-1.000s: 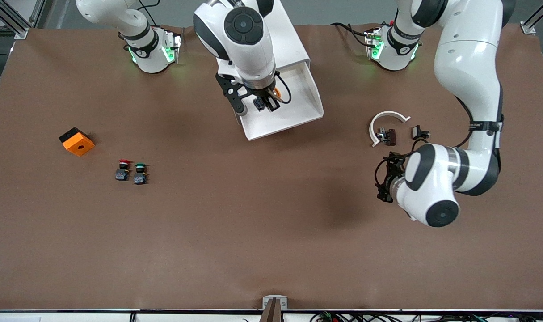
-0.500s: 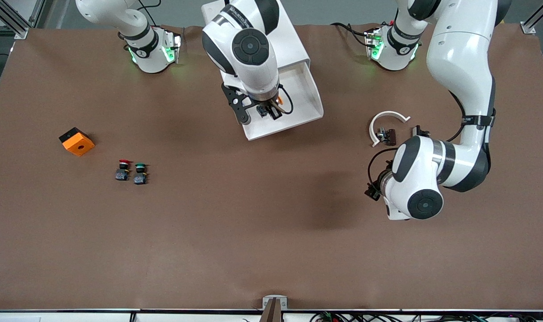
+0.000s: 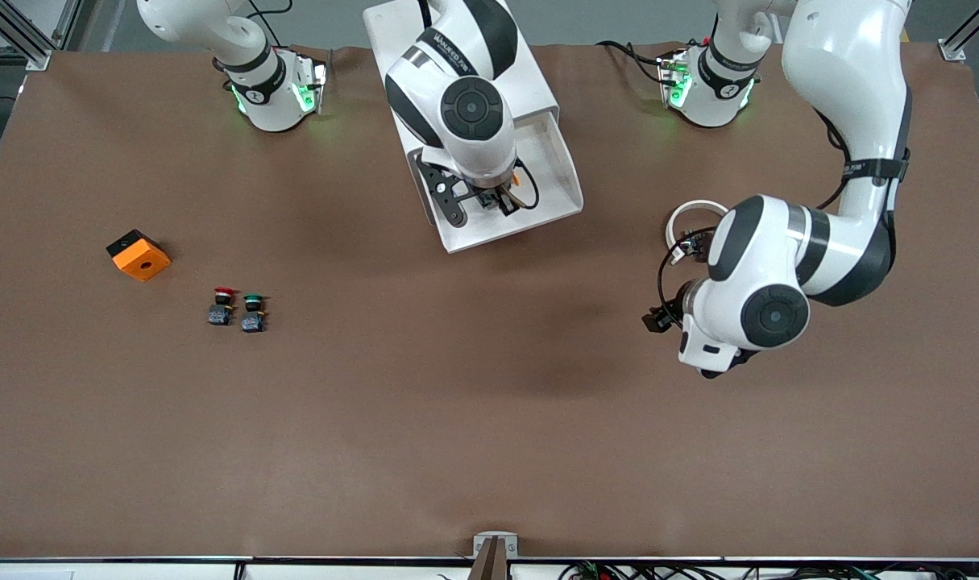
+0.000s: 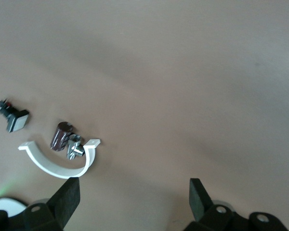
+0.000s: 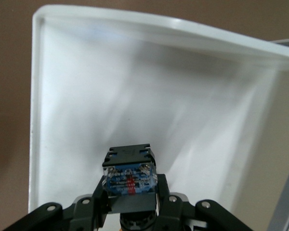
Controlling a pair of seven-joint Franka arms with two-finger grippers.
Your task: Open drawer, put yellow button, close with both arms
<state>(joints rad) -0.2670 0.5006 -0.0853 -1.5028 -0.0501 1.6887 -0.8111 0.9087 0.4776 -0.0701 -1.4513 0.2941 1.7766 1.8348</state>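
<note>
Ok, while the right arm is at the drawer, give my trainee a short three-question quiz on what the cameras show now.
1. True or false: the pulled-out white plastic drawer of the white boxy cabinet is shut.
2. What does the right gripper hold?
A. the red-capped push button
B. the push button with a yellow cap and dark blue-black body
C. nothing
3. Fill in: the left gripper is ____, over bare brown table beside the white curved plastic clip.

Key: 1 false, it stands open. 2 B, held over the drawer. 3 open.
</note>
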